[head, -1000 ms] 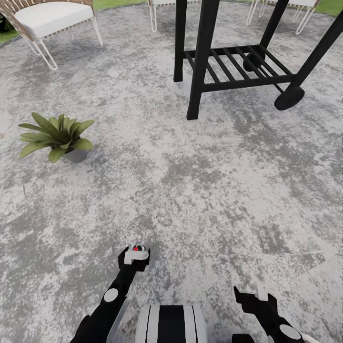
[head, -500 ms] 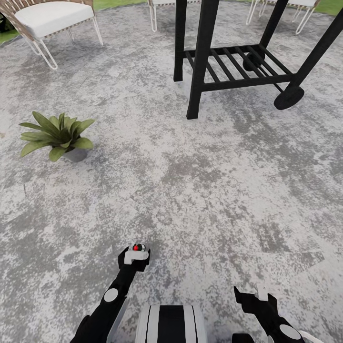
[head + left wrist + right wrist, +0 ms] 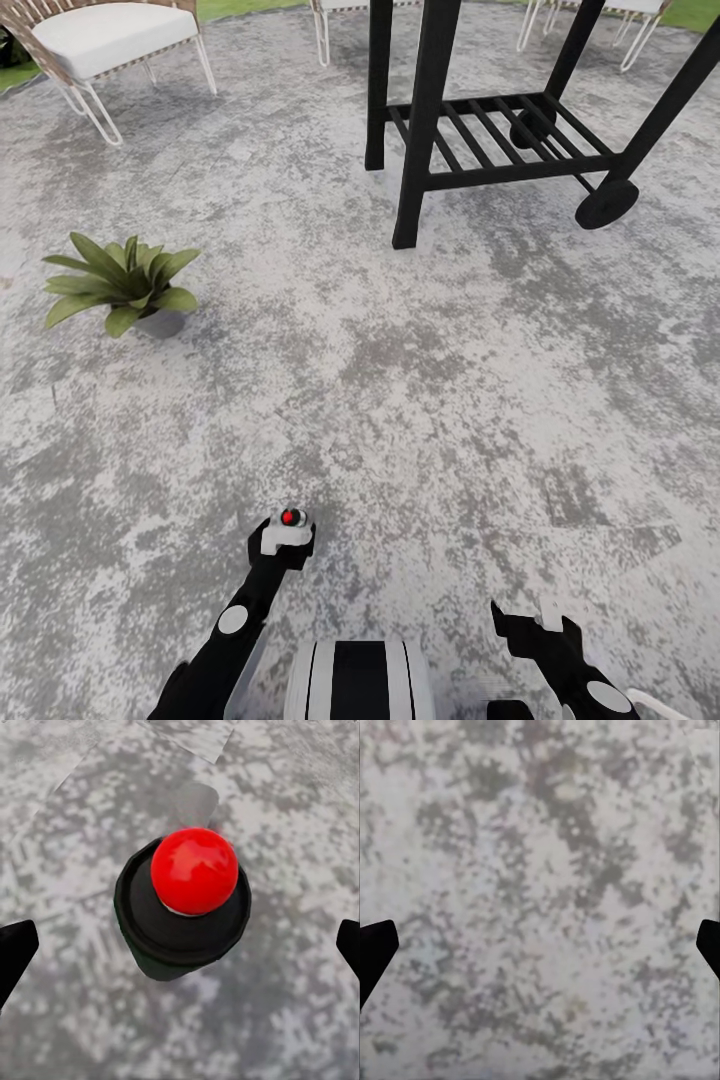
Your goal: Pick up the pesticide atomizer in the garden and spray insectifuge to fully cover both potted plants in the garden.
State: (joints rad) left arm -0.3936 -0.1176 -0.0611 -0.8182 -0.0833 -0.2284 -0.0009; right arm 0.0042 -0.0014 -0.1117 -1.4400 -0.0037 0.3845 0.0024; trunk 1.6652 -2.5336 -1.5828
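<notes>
On the patio, we hold the atomizer near one potted plant.
Our left gripper pinches it; our right gripper has its jaws spread.

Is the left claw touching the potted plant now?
Apart. In the head view the left claw, carrying the atomizer, sits low near the robot, and bare patio lies between it and the plant farther ahead.

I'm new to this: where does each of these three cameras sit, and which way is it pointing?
Head view: on the robot's head, facing forward and down over the patio, a potted plant and a black cart; both arms show.
Left wrist view: near the left gripper, looking along its fingers at the pesticide atomizer.
Right wrist view: near the right gripper, facing bare paving.
Shared: all show the mottled paving; head and left wrist views show the atomizer's red dot.
</notes>
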